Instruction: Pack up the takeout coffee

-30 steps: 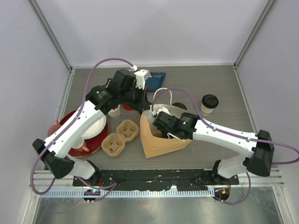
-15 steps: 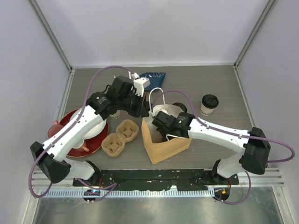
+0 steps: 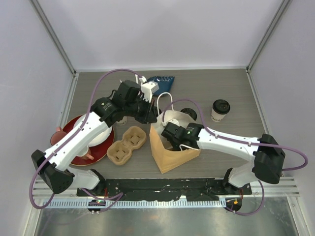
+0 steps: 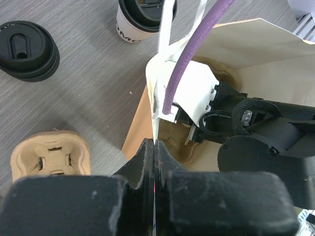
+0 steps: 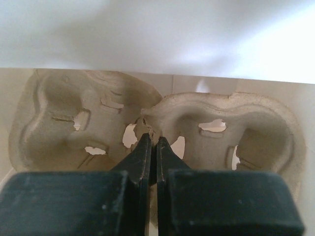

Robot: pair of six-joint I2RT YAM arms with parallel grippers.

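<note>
A takeout coffee cup (image 3: 220, 109), cream with a black lid, stands at the right. Another black lid (image 3: 189, 114) shows just behind the brown paper bag (image 3: 170, 158). The left wrist view shows one lidded cup and a loose black lid beside the bag (image 4: 275, 59). My left gripper (image 3: 150, 111) is shut on the bag's rim (image 4: 156, 118) and holds the bag open. My right gripper (image 3: 172, 140) is inside the bag, shut on the middle ridge of a pulp cup carrier (image 5: 98, 118).
A second pulp carrier (image 3: 127, 144) lies on the table left of the bag. A red plate (image 3: 98, 147) with a white mug is at the left. A blue object (image 3: 162, 79) lies at the back. The bag's white handles (image 3: 167, 96) loop upward.
The bag was already standing open. My left gripper moved down and right with the rim. My right gripper went deeper into the bag with the carrier.
</note>
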